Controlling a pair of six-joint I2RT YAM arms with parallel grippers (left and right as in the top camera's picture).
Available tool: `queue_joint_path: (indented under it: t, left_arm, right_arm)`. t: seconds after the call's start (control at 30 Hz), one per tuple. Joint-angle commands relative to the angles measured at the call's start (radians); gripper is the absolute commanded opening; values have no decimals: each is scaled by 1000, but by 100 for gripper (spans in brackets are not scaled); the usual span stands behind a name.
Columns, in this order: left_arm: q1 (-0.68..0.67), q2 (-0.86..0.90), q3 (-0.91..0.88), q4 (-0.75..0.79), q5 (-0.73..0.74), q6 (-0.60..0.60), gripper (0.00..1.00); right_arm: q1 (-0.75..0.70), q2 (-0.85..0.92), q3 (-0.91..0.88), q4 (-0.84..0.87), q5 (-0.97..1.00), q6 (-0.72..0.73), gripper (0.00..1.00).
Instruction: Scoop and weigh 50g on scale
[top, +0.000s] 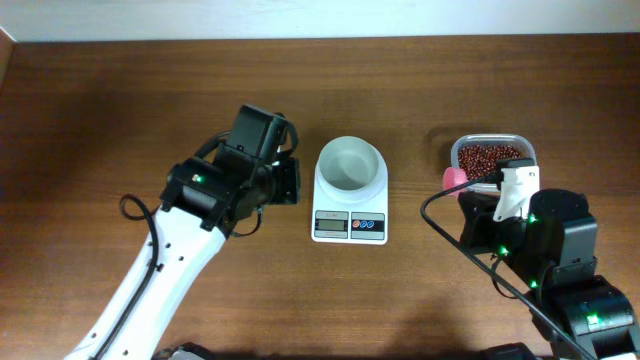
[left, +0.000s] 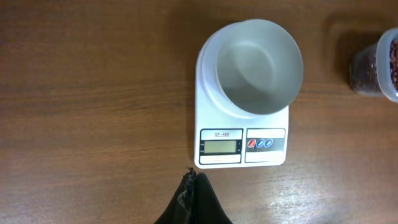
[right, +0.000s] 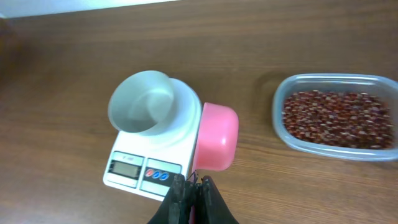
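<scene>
Both closed: left claw (left: 193, 182) empty, right claw (right: 191, 184) pinching pink scoop (right: 216, 137); tub (left: 380, 62) edge-cropped.

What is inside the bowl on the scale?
Nothing: the bowl on the scale shows a bare white floor. The beans lie in the clear tub. The scale platform beneath the bowl is hidden.

White scale (top: 350, 225) sits mid-surface (top: 150, 90), display and red and blue buttons toward the near edge, round white bowl (top: 350, 163) empty on top. Dark red-brown beans (top: 490, 157) lie heaped in a clear tub (top: 492, 138) to its right, apart.
</scene>
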Motion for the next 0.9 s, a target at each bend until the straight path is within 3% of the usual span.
queue_joint_path:
  t: [0.0, 0.13, 0.2, 0.33, 0.53, 0.63, 0.73, 0.8, 0.87]
  left_arm:
    - [-52, 3, 9, -2, 8, 100, 0]
    - [-128, 3, 9, 10, 13, 234, 0]
    - [-161, 3, 9, 74, 126, 340, 0]
    - [-162, -2, 9, 108, 232, 405, 0]
    - [-160, -243, -24, 108, 249, 502, 0]
    - [-144, -349, -172, 198, 244, 481, 0]
    - [-134, -357, -328, 349, 252, 350, 0]
    - [-134, -346, -399, 464, 297, 295, 0]
    - [-134, -341, -401, 471, 293, 296, 0]
  right_arm:
    - [5, -5, 20, 2, 62, -9, 4]
    - [5, -5, 20, -4, 57, 10, 4]
    - [5, -5, 20, -14, 57, 56, 4]
    - [4, -5, 21, -26, 178, 77, 4]
    - [4, -5, 27, -13, 268, 111, 4]
    - [4, -5, 29, -7, 268, 111, 4]
    - [4, -3, 36, -17, 267, 111, 4]
    - [4, 27, 111, -90, 268, 72, 4]
    - [3, 72, 181, -159, 268, 73, 4]
